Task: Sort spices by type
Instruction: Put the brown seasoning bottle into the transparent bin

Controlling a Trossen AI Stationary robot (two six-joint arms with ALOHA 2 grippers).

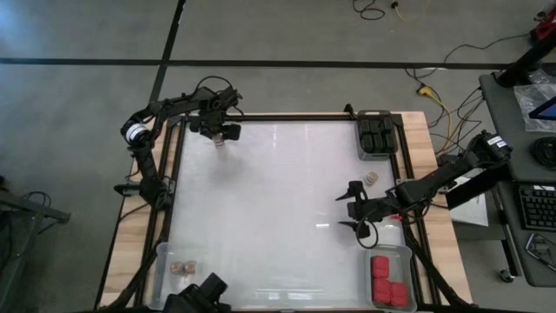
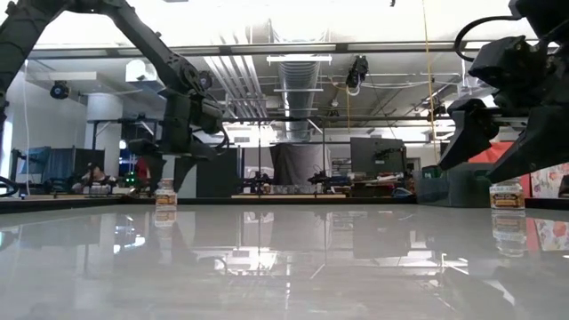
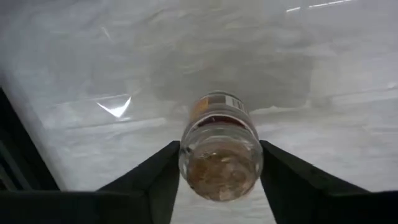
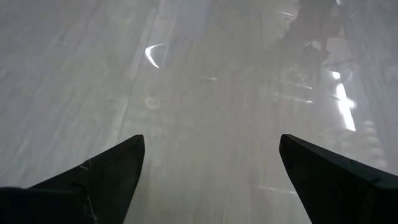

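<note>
Left gripper (image 3: 219, 163) grips a round jar (image 3: 219, 155) at the desk's (image 1: 278, 209) far left corner; three bins are partly filled.

In the left wrist view its fingers (image 3: 152, 180) press both sides of the jar, which stands upright on the desk. The right gripper (image 1: 354, 209) hangs wide and empty over the desk's right side, near a loose tan-lidded jar (image 1: 371, 179). The far right bin (image 1: 376, 135) holds black jars (image 1: 375, 137); the near right bin (image 1: 388, 276) holds red blocky jars (image 1: 382, 276); the near left bin (image 1: 182, 263) holds two tan-lidded jars (image 1: 182, 266).
</note>
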